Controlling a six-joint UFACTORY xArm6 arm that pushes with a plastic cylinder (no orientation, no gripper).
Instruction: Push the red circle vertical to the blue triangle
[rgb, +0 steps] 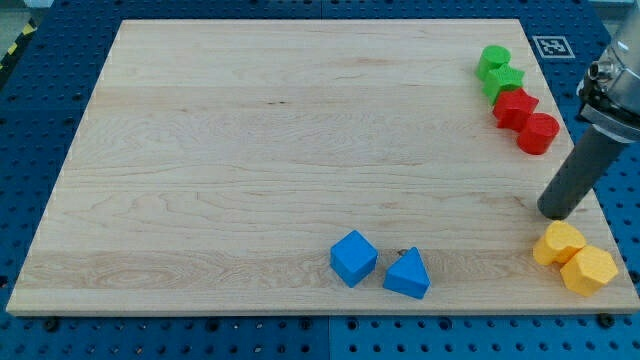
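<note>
The red circle lies near the board's right edge, touching a second red block just above and to its left. The blue triangle sits near the bottom edge, right of centre, beside a blue cube. My tip rests on the board at the right, below the red circle and a little to its right, apart from it. It stands just above the yellow blocks. The tip is far to the right of the blue triangle.
Two green blocks sit at the top right, touching the upper red block. Two yellow blocks lie at the bottom right corner. The wooden board's right edge is close to the red blocks and my tip.
</note>
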